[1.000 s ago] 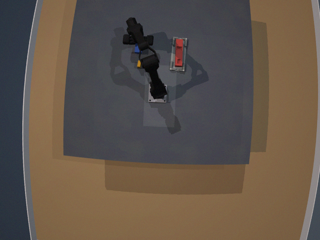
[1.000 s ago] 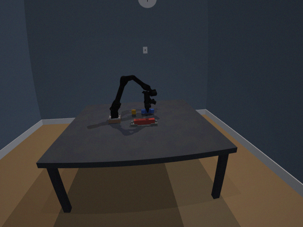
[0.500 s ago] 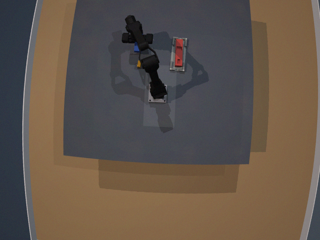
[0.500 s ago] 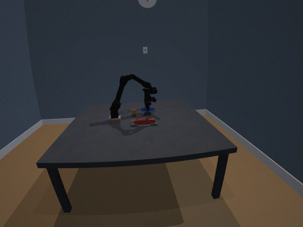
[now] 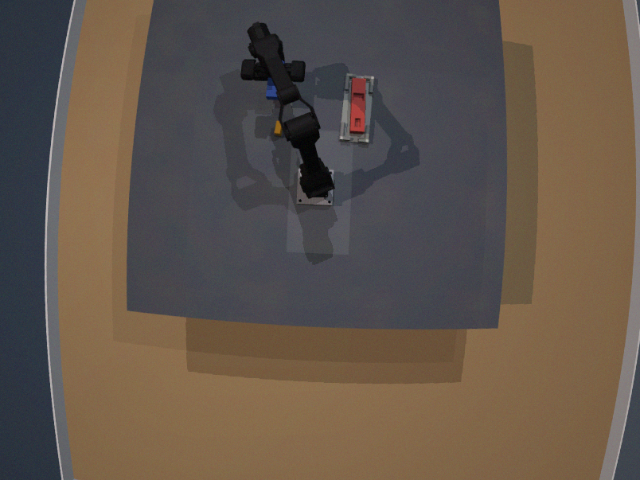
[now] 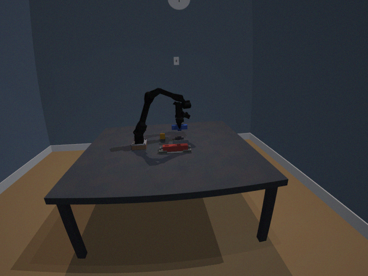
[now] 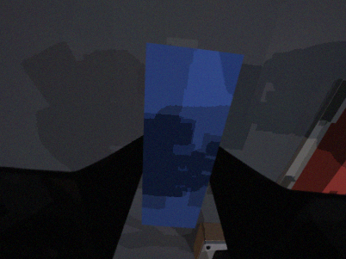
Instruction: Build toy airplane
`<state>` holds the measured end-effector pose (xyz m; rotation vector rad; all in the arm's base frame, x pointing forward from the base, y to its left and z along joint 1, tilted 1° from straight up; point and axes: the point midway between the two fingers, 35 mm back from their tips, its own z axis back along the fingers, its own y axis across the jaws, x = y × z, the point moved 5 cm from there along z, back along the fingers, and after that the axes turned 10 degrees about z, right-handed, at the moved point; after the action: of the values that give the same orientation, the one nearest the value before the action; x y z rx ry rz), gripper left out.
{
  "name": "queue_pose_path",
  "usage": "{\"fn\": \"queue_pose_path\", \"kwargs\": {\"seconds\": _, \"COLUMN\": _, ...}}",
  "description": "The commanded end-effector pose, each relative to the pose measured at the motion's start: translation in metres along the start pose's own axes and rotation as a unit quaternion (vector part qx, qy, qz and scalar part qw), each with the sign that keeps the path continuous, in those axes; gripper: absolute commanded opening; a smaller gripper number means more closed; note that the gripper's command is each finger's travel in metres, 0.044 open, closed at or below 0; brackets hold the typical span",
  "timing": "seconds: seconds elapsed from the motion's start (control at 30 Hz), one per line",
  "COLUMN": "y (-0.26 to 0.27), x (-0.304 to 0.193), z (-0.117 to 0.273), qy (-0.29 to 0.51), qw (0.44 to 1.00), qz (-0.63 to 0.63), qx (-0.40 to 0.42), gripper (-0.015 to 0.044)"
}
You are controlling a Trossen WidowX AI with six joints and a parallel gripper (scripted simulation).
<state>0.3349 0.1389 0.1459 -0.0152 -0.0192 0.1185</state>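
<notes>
The blue wing (image 5: 271, 91) (image 6: 184, 127) (image 7: 202, 81) is held in my gripper (image 6: 179, 126) (image 7: 177, 142), which is shut on it by its long sides. In the exterior view it hangs level above the table, with a shadow below. The red fuselage (image 5: 358, 108) (image 6: 175, 148) (image 7: 329, 173) lies in the grey cradle (image 5: 345, 111) (image 6: 187, 151) (image 7: 301, 158), to the right of the gripper in the top view, with two sockets facing up. The yellow tail fin (image 5: 277, 127) (image 6: 162, 136) stands on the table between wing and arm base. Arm parts hide much of the wing in the top view.
The arm's base (image 5: 314, 200) (image 6: 139, 147) (image 7: 213, 232) stands on the dark table (image 5: 427, 234) (image 6: 199, 171). In the top view, the arm's forearm passes close beside the tail fin. Arm shadows cross the table around the cradle.
</notes>
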Motion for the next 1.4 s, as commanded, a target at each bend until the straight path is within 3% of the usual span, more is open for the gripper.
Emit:
{"fn": "queue_pose_path", "kwargs": {"seconds": 0.0, "y": 0.000, "x": -0.001, "z": 0.018, "qy": -0.006, "qw": 1.000, "qz": -0.002, "qx": 0.002, "gripper": 0.0000}}
{"fn": "queue_pose_path", "kwargs": {"seconds": 0.4, "y": -0.002, "x": -0.006, "z": 0.054, "qy": -0.005, "qw": 1.000, "qz": -0.003, "qx": 0.002, "gripper": 0.0000}}
{"fn": "queue_pose_path", "kwargs": {"seconds": 1.37, "y": -0.069, "x": -0.005, "z": 0.043, "qy": 0.003, "qw": 0.981, "qz": -0.191, "qx": 0.014, "gripper": 0.0000}}
